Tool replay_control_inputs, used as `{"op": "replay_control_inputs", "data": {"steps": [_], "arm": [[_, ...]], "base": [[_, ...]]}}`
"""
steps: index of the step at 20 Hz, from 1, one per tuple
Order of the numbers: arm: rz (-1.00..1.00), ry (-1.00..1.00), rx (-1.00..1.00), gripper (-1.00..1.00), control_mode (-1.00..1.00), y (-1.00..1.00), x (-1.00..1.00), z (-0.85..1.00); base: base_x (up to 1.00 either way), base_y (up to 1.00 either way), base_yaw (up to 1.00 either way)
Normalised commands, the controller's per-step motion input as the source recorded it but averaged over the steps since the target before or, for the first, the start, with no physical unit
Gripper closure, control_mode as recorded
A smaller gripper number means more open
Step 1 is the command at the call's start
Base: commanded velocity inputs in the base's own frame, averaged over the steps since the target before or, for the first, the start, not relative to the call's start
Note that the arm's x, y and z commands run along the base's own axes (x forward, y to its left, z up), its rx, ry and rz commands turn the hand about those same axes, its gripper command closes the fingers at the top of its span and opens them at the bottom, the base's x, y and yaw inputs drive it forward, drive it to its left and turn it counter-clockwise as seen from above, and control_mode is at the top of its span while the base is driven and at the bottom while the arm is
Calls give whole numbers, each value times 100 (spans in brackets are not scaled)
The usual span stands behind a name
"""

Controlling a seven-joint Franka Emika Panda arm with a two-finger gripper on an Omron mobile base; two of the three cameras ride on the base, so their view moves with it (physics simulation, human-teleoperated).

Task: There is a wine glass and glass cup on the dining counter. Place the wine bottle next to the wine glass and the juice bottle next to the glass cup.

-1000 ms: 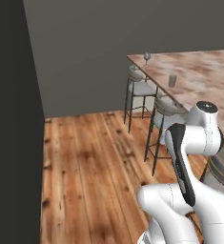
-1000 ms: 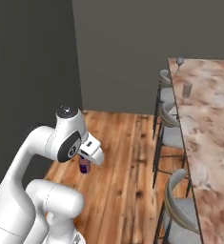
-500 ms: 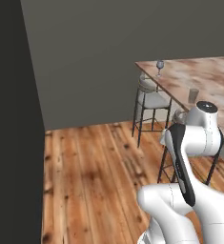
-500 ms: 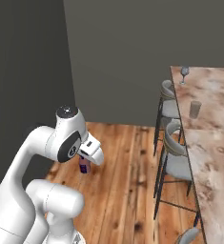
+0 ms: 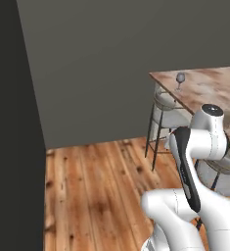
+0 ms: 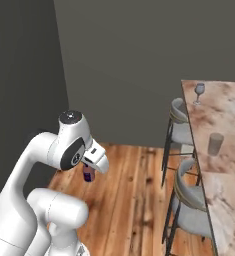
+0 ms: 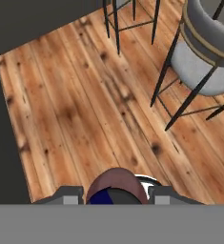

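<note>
While the base faces the dining counter [image 6: 224, 170] from the wooden floor [image 5: 102, 191], the juice bottle [image 6: 88, 174] hangs at 7 o'clock in the right base view, pinched in the gripper [image 6: 90, 172] under the white hand. Jaws are part closed on the bottle body; purple shows at its lower end. In the hand view the brownish-pink bottle [image 7: 117, 188] sits at 6 o'clock between the two fingertips [image 7: 68, 195], floor below it.

Moving right in the right base view: two grey bar stools [image 6: 191, 210] at 3 to 5 o'clock, tucked against the counter edge. Glass cup [image 6: 215, 144] stands at 3 o'clock on the marbled top, near the counter's stool-side edge. Wine glass [image 6: 199, 93] sits beyond it at 2 o'clock, well apart from the cup. In the left base view the wine glass [image 5: 180, 80] is at 2 o'clock near the counter corner.

Step in hand, my read: carrying the juice bottle toward the counter. Next move calls for closing in on the counter, lifting the bottle over the stools and edge, then setting it upright just beside the glass cup without knocking it.
</note>
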Motion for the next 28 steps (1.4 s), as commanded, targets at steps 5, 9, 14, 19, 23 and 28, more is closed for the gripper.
{"op": "replay_control_inputs", "data": {"steps": [5,9,14,19,23,28], "arm": [[0,0,0,100,100,0,0,0],[0,0,0,100,100,0,0,0],[0,0,0,100,100,0,0,0],[0,0,0,100,100,0,0,0],[0,0,0,100,100,0,0,0],[0,0,0,100,100,0,0,0]], "base": [[94,26,0],[79,22,-26],[44,28,-69],[43,29,-71],[42,29,-71],[41,17,-65]]}}
